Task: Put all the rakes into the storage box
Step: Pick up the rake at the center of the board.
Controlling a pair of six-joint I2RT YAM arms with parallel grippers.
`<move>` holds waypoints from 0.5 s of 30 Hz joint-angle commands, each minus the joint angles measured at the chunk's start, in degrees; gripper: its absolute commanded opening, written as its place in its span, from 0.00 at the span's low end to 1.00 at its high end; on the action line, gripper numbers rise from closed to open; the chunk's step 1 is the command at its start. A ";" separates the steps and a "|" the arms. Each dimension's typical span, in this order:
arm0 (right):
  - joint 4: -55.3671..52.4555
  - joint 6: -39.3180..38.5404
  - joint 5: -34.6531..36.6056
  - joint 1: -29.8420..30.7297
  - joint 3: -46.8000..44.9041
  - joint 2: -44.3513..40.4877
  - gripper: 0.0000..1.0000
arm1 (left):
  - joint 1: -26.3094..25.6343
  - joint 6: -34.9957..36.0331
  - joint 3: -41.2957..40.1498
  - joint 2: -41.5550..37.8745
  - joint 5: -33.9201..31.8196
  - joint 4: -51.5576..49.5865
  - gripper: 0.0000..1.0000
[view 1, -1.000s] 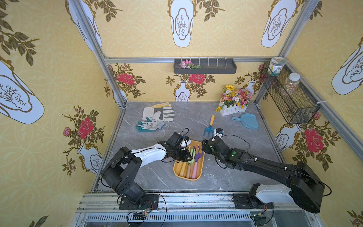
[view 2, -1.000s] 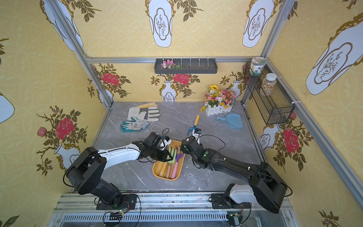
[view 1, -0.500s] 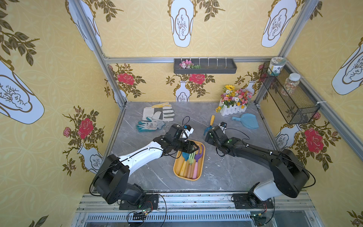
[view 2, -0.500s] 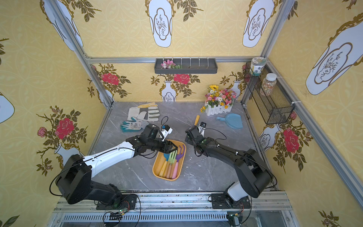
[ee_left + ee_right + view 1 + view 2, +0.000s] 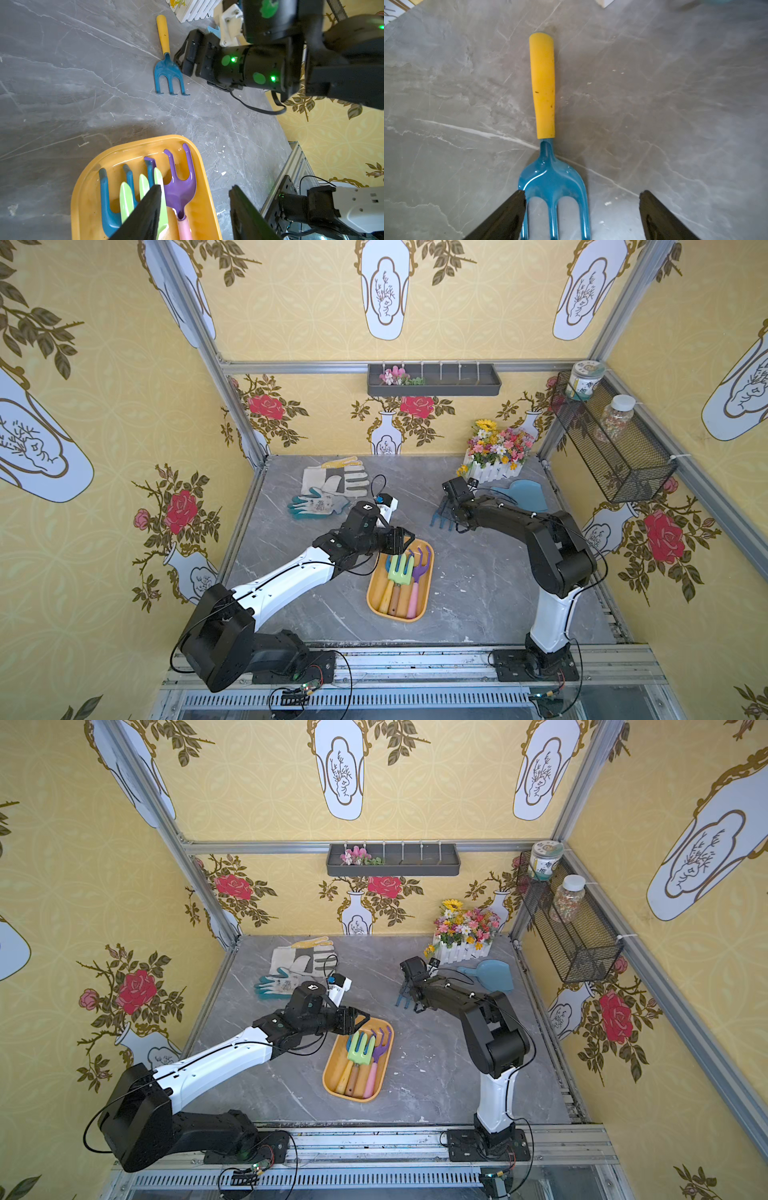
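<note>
The rake [image 5: 543, 87], with a blue three-tined head and a yellow handle, lies flat on the grey table behind the storage box; it also shows from the left wrist [image 5: 168, 72]. In both top views only its tines [image 5: 441, 520] [image 5: 404, 1001] show. My right gripper [image 5: 582, 193] [image 5: 451, 506] hovers open over the rake's head, not touching it. The storage box [image 5: 397, 616] [image 5: 353, 1097] [image 5: 87, 197], a yellow-orange tray, holds three hand tools. My left gripper [image 5: 195, 187] [image 5: 408, 542] hangs open and empty above the tray's far end.
Work gloves [image 5: 332, 489] lie at the back left. A white picket planter of flowers [image 5: 494, 456] and a blue scoop [image 5: 523, 495] stand at the back right. A grey trough [image 5: 434, 379] hangs on the back wall, a wire basket [image 5: 615, 448] on the right wall.
My right gripper left the tray's far end and moved back over the blue rake. My left gripper opened wider and drew slightly back from the tools in the tray.
</note>
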 commanded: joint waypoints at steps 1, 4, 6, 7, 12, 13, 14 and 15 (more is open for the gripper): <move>-0.41 -2.53 -2.87 -0.11 3.93 3.24 0.87 | 0.00 -0.24 -0.23 0.17 0.00 1.70 0.57; -1.34 -3.38 -3.28 -0.13 6.61 5.19 0.87 | 0.00 -0.04 -0.54 0.01 0.02 1.75 0.57; -1.35 -4.44 -2.69 -0.24 7.34 6.19 0.87 | 0.00 0.23 -0.54 -0.01 -0.17 1.66 0.57; -1.47 -4.86 -2.43 -0.37 7.62 6.65 0.86 | 0.00 0.32 -0.54 -0.09 -0.25 1.66 0.57; -5.72 -8.14 -1.40 -0.93 12.06 11.51 0.84 | 0.00 0.65 -0.46 -0.18 -0.40 1.59 0.57; -6.40 -8.65 -1.45 -0.92 12.58 12.32 0.81 | 0.00 0.65 -0.45 -0.18 -0.48 1.53 0.57; -6.91 -8.81 -1.72 -0.91 12.78 12.82 0.77 | 0.00 0.64 -0.45 -0.18 -0.61 1.55 0.57; -7.14 -9.19 -2.60 -0.85 12.62 13.11 0.68 | 0.04 0.73 -0.45 -0.31 -0.78 1.55 0.57</move>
